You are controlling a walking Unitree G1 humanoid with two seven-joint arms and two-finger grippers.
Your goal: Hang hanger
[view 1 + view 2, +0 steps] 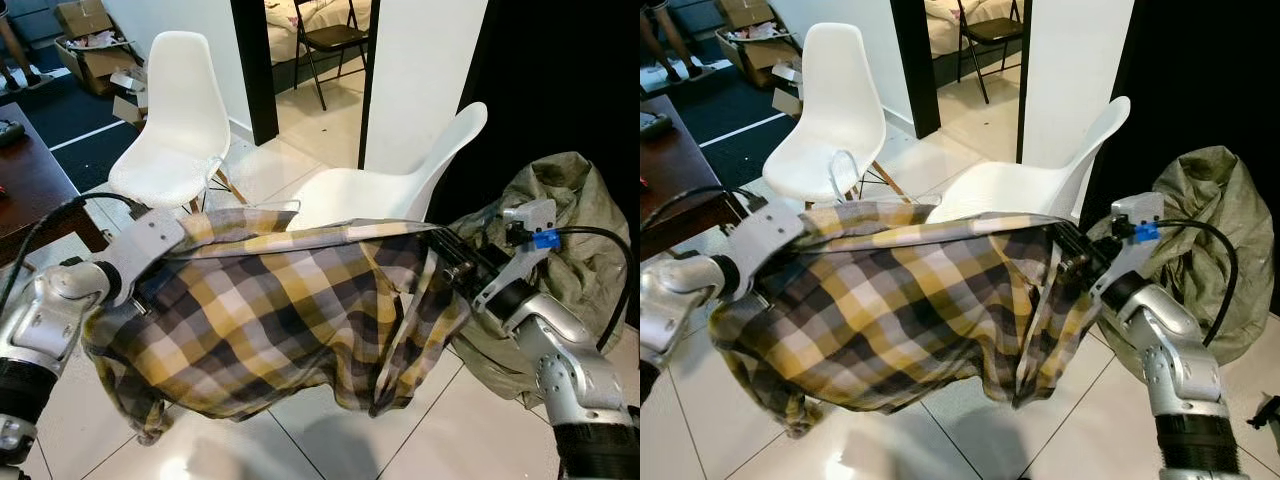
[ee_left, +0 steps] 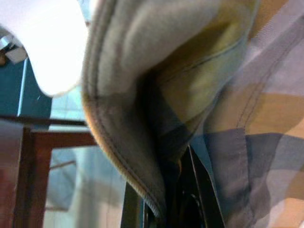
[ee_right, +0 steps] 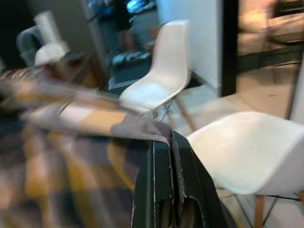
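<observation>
Right now the biggest thing in front of me is a yellow, grey and white checked shirt [image 1: 280,320], stretched out wide between the robot's two silver arms and sagging in the middle toward the pale tiled floor [image 1: 330,440]. It seems held taut along its top edge so the cloth stays spread and off the ground. I can't make out a hanger anywhere; it may be inside the shirt, but I can't tell.

Behind the shirt, at about one o'clock, stands a white moulded plastic chair [image 1: 400,180], its seat just past the stretched top edge. A second white moulded chair on wooden legs [image 1: 180,130] sits at eleven o'clock, well apart from the first. At three o'clock a crumpled olive-green fabric sack [image 1: 570,230] slumps against the dark wall, close behind the right arm. A dark brown wooden table [image 1: 30,180] edges in at nine o'clock.

The right tool [image 3: 168,145] has its black fingers pressed together on the shirt's top hem, at the end nearer the sack. The left tool [image 2: 178,190] is buried in folds of the shirt's other end; cloth wraps round it, and its fingers are closed together on the shirt's edge.

My guess is the shirt is being carried, still waiting for somewhere to hang.
</observation>
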